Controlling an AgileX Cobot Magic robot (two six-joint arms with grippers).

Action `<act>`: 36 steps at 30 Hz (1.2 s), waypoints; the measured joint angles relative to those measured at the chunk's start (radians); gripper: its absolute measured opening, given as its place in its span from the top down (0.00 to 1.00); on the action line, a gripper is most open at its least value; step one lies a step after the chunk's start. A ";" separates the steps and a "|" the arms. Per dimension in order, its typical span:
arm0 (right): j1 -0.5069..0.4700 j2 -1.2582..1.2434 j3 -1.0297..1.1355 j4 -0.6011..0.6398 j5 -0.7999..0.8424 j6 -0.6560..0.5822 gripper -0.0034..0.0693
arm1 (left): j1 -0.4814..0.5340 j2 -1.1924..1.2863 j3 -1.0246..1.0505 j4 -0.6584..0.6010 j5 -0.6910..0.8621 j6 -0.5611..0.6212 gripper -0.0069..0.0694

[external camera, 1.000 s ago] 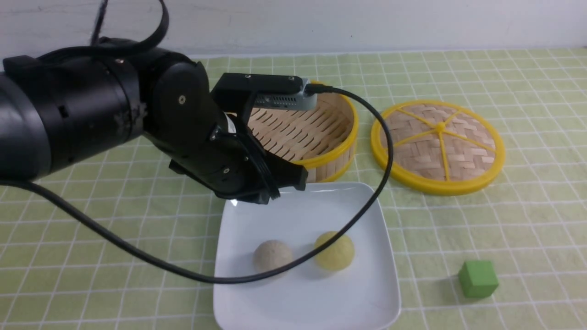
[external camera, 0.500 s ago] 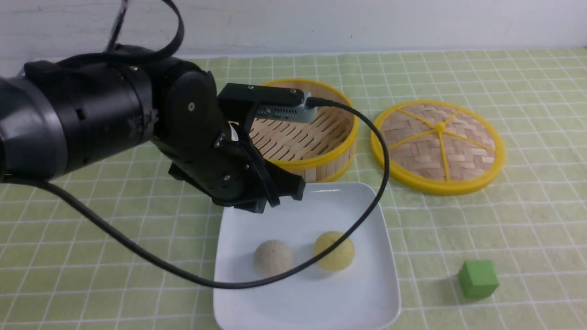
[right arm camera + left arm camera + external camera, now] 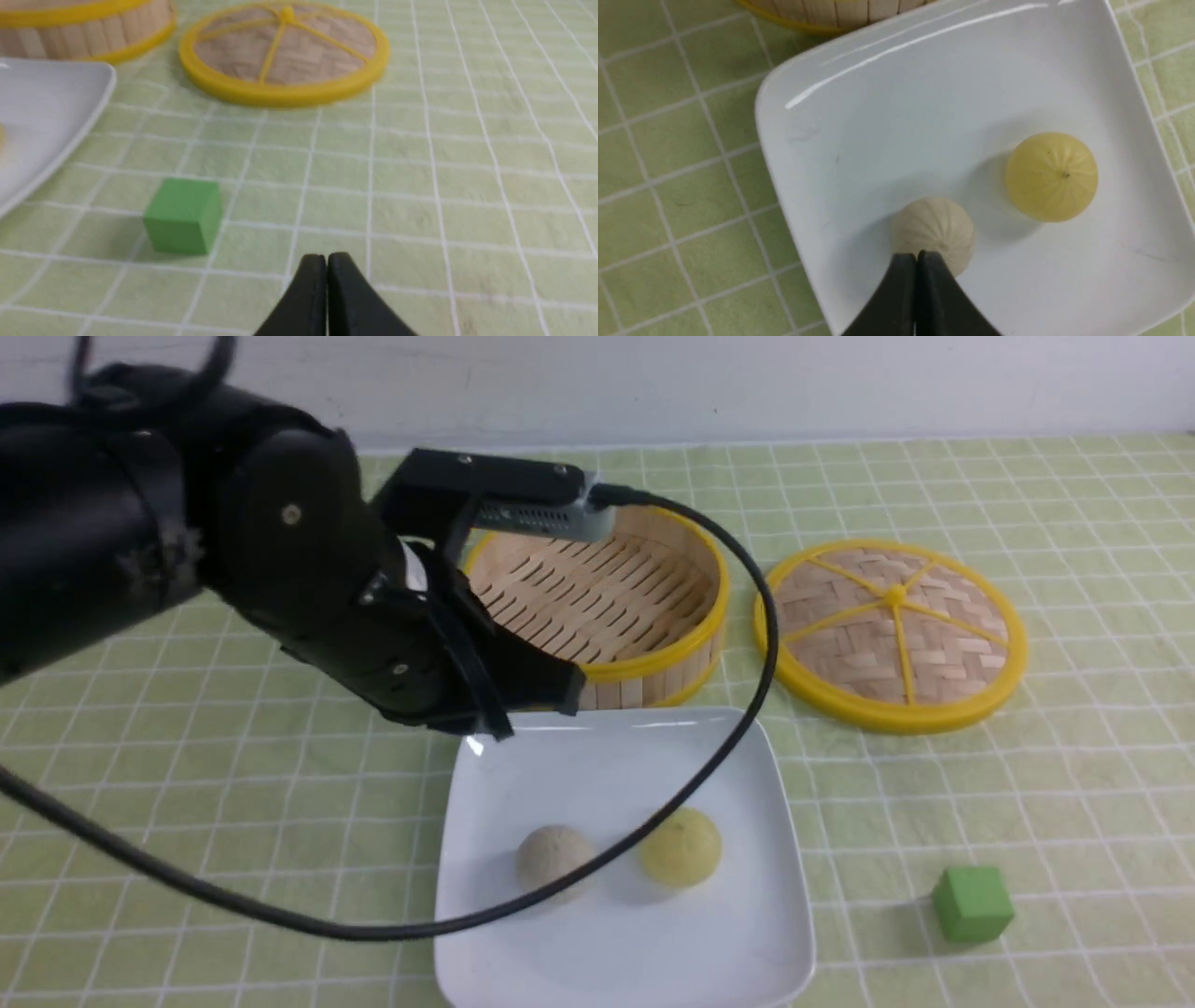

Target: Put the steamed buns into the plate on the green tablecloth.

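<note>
The left gripper [image 3: 916, 261] has its jaws pressed together on nothing. In the front view it hangs over the far-left corner of the plate [image 3: 607, 765], just near of the bamboo steamer basket [image 3: 653, 653], and it touches neither. The right gripper [image 3: 326, 263] is also closed and empty, low over the green tablecloth [image 3: 1027, 784] off to the right, with the green cube [image 3: 973, 903] near it. The greyish bun [image 3: 555, 855] and the yellow bun [image 3: 681, 846] sit side by side on the near half of the plate, close but apart, both upright on their flat bases. The basket behind shows only bare slats, and its lid [image 3: 892, 633] lies flat on the cloth to the right. By that layout the placing looks finished, and the step in hand is getting the left arm clear. The next move calls for a rise and a pull toward the left. The black cable [image 3: 738, 728] needs watching: it loops in front of the plate and crosses both buns in the front view. Whether it touches them cannot be told, but a low sweep could nudge one.
</note>
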 joint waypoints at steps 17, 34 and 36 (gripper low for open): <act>-0.113 0.000 0.009 -0.002 -0.041 -0.003 0.89 | -0.001 -0.697 0.333 0.123 0.141 -0.086 0.88; -0.113 0.000 0.009 -0.002 -0.041 -0.003 0.86 | -0.001 -1.021 0.976 0.148 -0.784 -0.252 0.87; -0.113 0.000 0.009 -0.002 -0.041 -0.003 0.86 | -0.001 -1.021 0.981 0.150 -0.762 -0.252 0.87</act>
